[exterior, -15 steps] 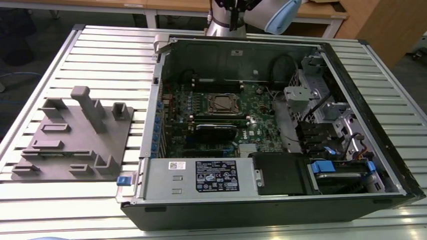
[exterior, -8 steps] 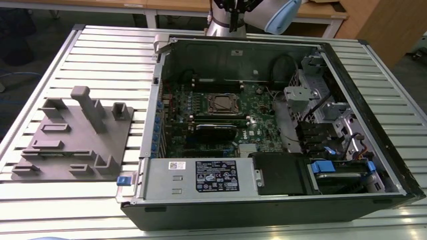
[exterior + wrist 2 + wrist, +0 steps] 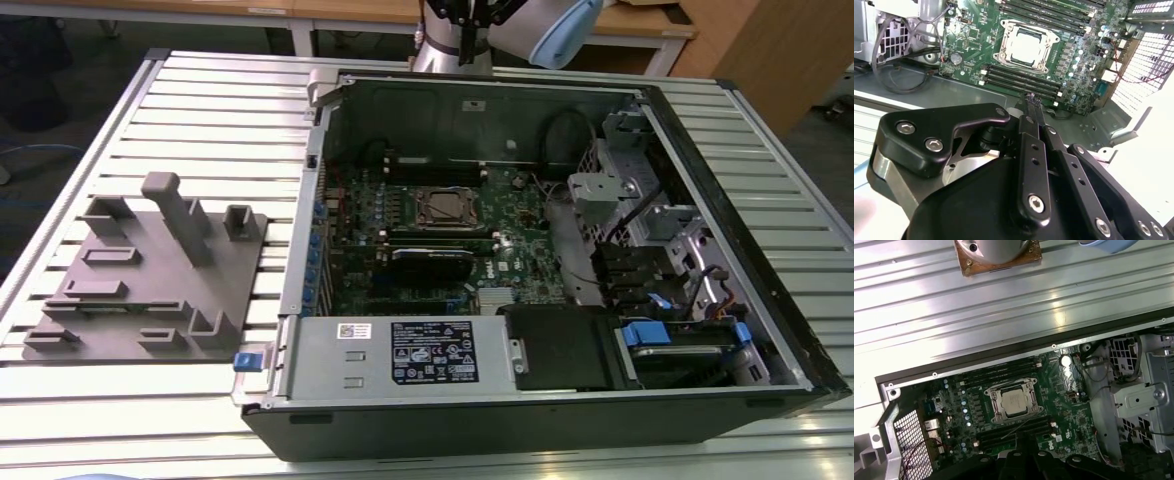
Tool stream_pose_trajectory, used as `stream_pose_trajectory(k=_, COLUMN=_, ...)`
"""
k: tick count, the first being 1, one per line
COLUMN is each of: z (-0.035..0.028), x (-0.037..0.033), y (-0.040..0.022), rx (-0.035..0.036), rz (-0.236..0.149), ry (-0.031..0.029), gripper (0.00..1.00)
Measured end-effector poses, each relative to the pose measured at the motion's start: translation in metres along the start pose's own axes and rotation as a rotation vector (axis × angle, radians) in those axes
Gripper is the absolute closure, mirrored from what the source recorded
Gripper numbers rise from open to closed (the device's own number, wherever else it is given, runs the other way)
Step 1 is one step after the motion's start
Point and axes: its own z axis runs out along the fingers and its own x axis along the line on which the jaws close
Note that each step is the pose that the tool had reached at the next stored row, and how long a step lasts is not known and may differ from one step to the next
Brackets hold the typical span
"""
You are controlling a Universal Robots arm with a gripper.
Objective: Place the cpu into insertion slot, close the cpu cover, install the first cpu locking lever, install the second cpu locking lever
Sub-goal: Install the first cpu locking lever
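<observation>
The cpu [image 3: 1024, 47] lies flat in the insertion slot [image 3: 1002, 56] on the green board inside the open computer case, its silver top facing up. The cpu cover [image 3: 1045, 51] frames it as a silvery rim, and seems to lie flat on it. The first wrist view has the cpu [image 3: 1015, 402] and the cpu cover [image 3: 996, 394] mid-picture; the exterior view has the cpu [image 3: 447, 208] small. My gripper [image 3: 1031, 101] hangs above the case's far wall, well off the socket. Its two thin black fingers are pressed together with nothing between them. A thin silvery rod [image 3: 1016, 427] slants beside the socket.
Long black memory slots [image 3: 1021, 82] run on both sides of the socket. A black heatsink block [image 3: 434, 265], a grey labelled power-supply box [image 3: 400, 352] and metal drive cages [image 3: 641, 225] fill the case. A grey fixture with pegs [image 3: 147, 270] stands on the slatted table at the exterior view's left.
</observation>
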Motion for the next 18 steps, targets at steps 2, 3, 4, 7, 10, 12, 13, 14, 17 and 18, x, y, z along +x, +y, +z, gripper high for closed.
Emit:
stream_pose_trajectory(k=2, z=0.0001, x=0.0000, y=0.0000, rx=0.0000, rz=0.000, ry=0.0000, gripper=0.90)
stream_pose_trajectory(k=3, z=0.0001, x=0.0000, y=0.0000, rx=0.0000, rz=0.000, ry=0.0000, gripper=0.90)
stream_pose_trajectory(k=4, z=0.0001, x=0.0000, y=0.0000, rx=0.0000, rz=0.000, ry=0.0000, gripper=0.90)
stream_pose_trajectory(k=7, z=0.0005, x=0.0000, y=0.0000, rx=-0.0002, rz=0.000, ry=-0.0001, gripper=0.90)
stream_pose_trajectory(k=10, z=0.0007, x=0.0000, y=0.0000, rx=0.0000, rz=0.000, ry=0.0000, gripper=0.90)
stream_pose_trajectory(k=12, z=0.0007, x=0.0000, y=0.0000, rx=0.0001, rz=0.000, ry=0.0001, gripper=0.90)
stream_pose_trajectory(k=13, z=0.0007, x=0.0001, y=0.0000, rx=0.0001, rz=0.000, ry=0.0000, gripper=0.90)
stream_pose_trajectory(k=14, z=0.0008, x=0.0001, y=0.0000, rx=0.0000, rz=0.000, ry=0.0000, gripper=0.90)
stream_pose_trajectory(k=17, z=0.0021, x=0.0001, y=0.0001, rx=-0.0001, rz=0.000, ry=-0.0001, gripper=0.90)
stream_pose_trajectory(k=18, z=0.0022, x=0.0001, y=0.0001, rx=0.0000, rz=0.000, ry=0.0000, gripper=0.90)
